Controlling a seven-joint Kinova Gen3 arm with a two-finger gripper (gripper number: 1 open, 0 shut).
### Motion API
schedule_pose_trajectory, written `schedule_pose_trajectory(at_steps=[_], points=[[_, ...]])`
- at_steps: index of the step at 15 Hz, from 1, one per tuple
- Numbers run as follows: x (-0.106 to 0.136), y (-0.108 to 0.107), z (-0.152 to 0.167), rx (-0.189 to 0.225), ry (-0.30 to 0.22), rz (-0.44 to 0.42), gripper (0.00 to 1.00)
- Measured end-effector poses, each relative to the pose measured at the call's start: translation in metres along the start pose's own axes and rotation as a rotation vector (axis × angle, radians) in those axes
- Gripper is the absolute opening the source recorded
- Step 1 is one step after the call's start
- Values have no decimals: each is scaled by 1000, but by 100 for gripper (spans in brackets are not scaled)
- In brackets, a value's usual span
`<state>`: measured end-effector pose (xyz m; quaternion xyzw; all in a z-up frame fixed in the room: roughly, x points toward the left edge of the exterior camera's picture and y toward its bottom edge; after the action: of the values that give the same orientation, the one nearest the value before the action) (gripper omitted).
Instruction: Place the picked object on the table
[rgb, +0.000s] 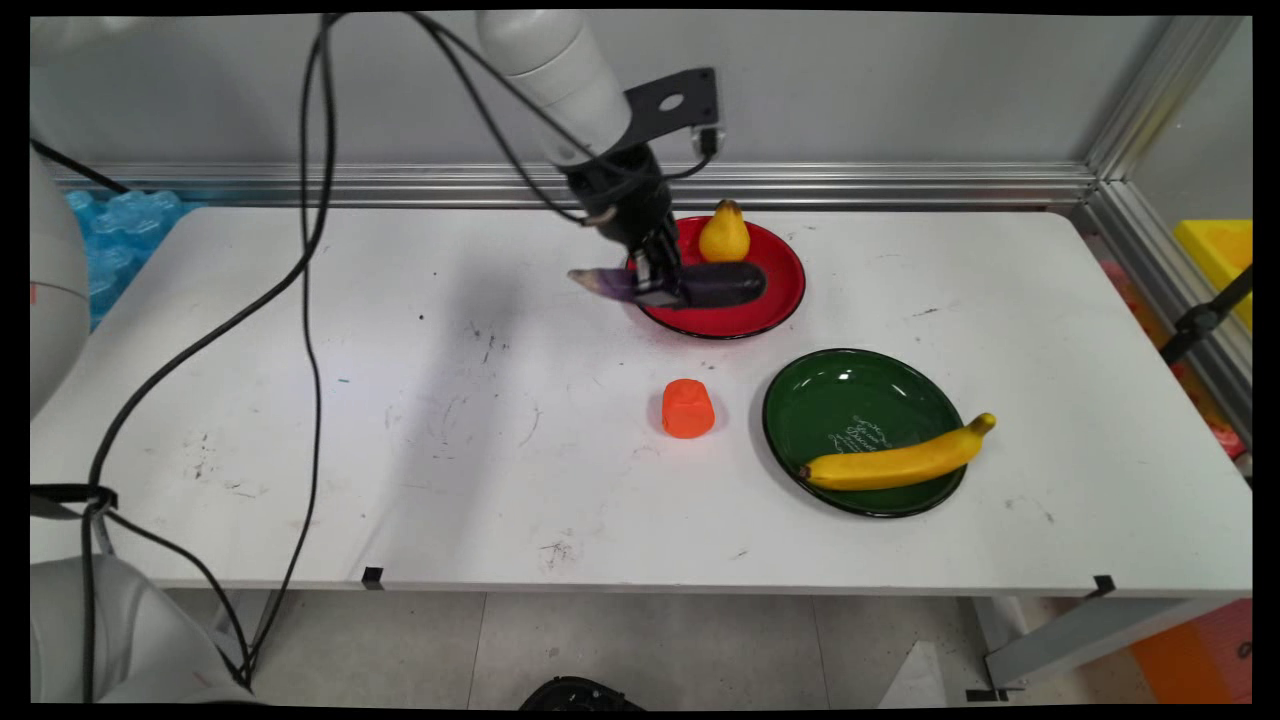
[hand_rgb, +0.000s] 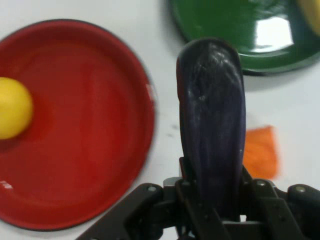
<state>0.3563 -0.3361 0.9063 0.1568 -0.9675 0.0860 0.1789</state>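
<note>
My gripper (rgb: 662, 283) is shut on a dark purple eggplant (rgb: 715, 284), which it carries lying level high above the table in front of the red plate (rgb: 770, 305). In the hand view the eggplant (hand_rgb: 212, 125) rises from between the fingers (hand_rgb: 190, 202), past the red plate's (hand_rgb: 85, 130) rim and over bare table. A yellow pear (rgb: 724, 233) stands at the back of the red plate and shows in the hand view as a yellow pear (hand_rgb: 12, 107) at the left edge.
An orange cup-shaped block (rgb: 688, 408) lies on the table in front of the red plate. A green plate (rgb: 850, 400) to the right holds a banana (rgb: 900, 460) along its front rim. Black cables (rgb: 310, 250) hang over the table's left side.
</note>
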Motion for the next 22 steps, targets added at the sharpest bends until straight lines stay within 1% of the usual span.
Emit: schedule_pose_trajectory(at_steps=[2,5,8,10,15,22], points=[[-7,22,-6,-32,-7,51,0],[-15,48,-7,-65,-18,114,0],[-19,64,-1,-83,-29,147,0],[-21,76,9,-99,-34,161,0],[-16,96,46,-127,-34,153,0],[-9,109,102,-160,-41,134,0]])
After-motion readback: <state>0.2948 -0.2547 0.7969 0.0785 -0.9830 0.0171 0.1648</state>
